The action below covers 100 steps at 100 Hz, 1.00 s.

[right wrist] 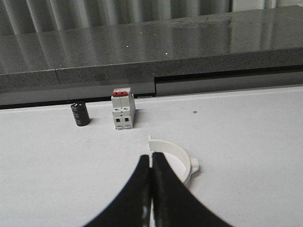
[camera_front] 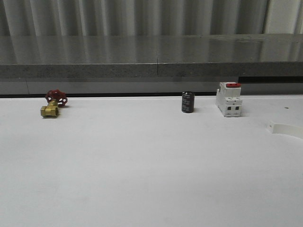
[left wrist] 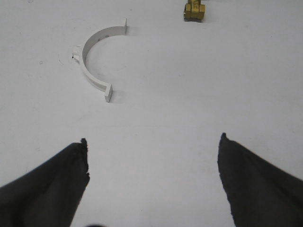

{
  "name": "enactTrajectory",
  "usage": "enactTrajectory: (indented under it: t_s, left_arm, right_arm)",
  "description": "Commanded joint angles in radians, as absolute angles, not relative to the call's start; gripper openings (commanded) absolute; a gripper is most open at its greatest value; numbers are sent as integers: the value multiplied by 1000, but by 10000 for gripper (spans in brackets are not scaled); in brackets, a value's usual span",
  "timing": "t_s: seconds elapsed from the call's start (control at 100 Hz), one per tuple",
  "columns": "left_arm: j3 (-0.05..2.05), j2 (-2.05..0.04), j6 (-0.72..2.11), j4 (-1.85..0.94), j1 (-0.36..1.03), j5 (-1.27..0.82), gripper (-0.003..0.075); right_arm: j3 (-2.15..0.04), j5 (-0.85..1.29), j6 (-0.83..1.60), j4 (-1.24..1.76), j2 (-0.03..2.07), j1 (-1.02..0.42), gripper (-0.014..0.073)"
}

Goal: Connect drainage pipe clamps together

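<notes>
One white half-ring drainage pipe clamp (left wrist: 88, 65) lies flat on the white table, ahead of my left gripper (left wrist: 153, 138), whose dark fingers (left wrist: 52, 184) stand wide open with bare table between them. In the right wrist view the other clamp half (right wrist: 177, 156) lies on the table, beyond and well below my right gripper (right wrist: 151, 157). Its two fingers are pressed together, with a thin white strip showing between them. The front view catches one clamp half (camera_front: 287, 128) at the table's right edge.
A brass valve with a red handwheel (camera_front: 53, 105) lies at the back left of the table (camera_front: 142, 165). A black cylinder (camera_front: 188, 102) and a white breaker with a red top (camera_front: 229, 99) stand at the back right. A grey ledge (camera_front: 151, 71) runs behind the table.
</notes>
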State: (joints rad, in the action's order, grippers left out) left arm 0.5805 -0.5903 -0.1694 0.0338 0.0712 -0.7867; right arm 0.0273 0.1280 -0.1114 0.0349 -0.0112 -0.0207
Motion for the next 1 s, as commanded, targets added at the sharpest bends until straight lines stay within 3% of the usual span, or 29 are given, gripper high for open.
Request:
enactTrajectory:
  t_s: [0.0, 0.41, 0.57, 0.79, 0.99]
  left_arm:
    - [626, -610, -173, 35, 68, -707, 565]
    - [901, -1027, -180, 147, 54, -702, 566]
    - [1019, -1206, -109, 104, -16, -702, 566]
    - [1132, -1433, 236, -162, -169, -781, 566]
    - [1200, -1596, 310, -192, -286, -771, 566]
  right_arm:
    - [12, 43, -103, 34, -30, -14, -69]
    - [12, 43, -103, 34, -30, -14, -69]
    - [12, 43, -103, 34, -30, -14, -69]
    - [12, 43, -103, 34, -30, -14, -69]
    - [12, 43, -103, 34, -30, -14, -69]
